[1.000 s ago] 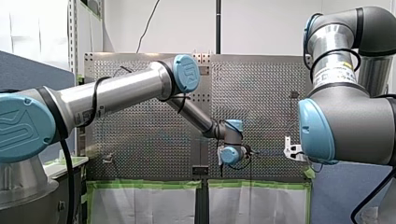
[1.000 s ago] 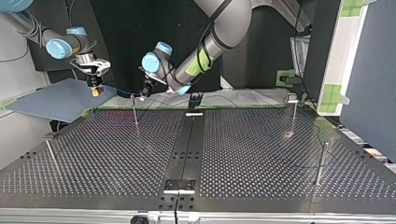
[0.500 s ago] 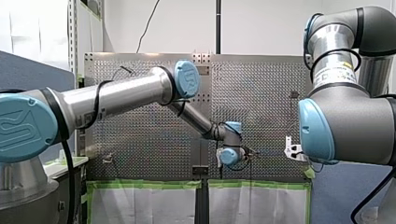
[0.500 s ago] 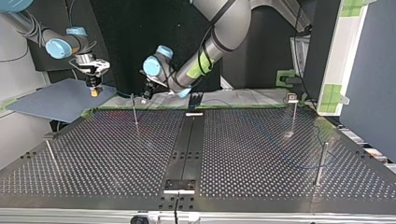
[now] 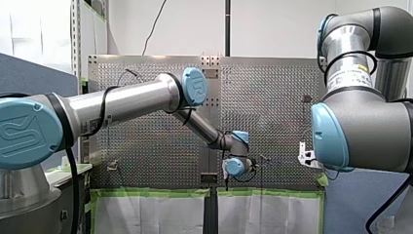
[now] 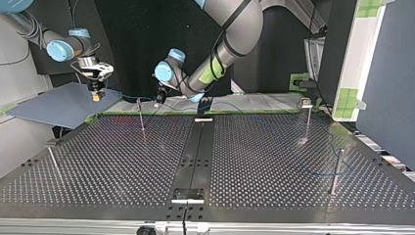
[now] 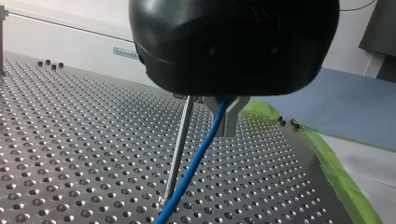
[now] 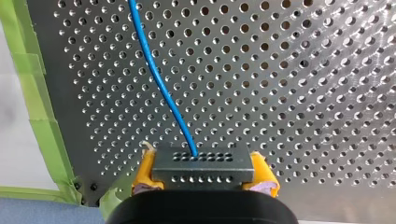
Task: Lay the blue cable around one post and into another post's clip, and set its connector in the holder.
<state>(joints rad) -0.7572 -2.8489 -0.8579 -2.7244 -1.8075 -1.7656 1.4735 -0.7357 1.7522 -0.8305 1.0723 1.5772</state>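
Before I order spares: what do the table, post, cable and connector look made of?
Table: metal, brushed grey, glinting between its holes.
Post: thin metal rod, bright streak along it.
Cable: likely plastic-sheathed, smooth blue, bending softly.
Connector: dark matt block with holes; plastic or coated metal, can't tell.

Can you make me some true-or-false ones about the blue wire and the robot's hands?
1. My right hand holds a dark grey connector block between yellow pads. True.
2. The wire coming out of that block is red. False: it is a thin blue cable.
3. The cable passes through my left hand, right beside a thin metal post. True.
4. The connector lies flat on the table. False: my right hand holds it up over the perforated metal table.
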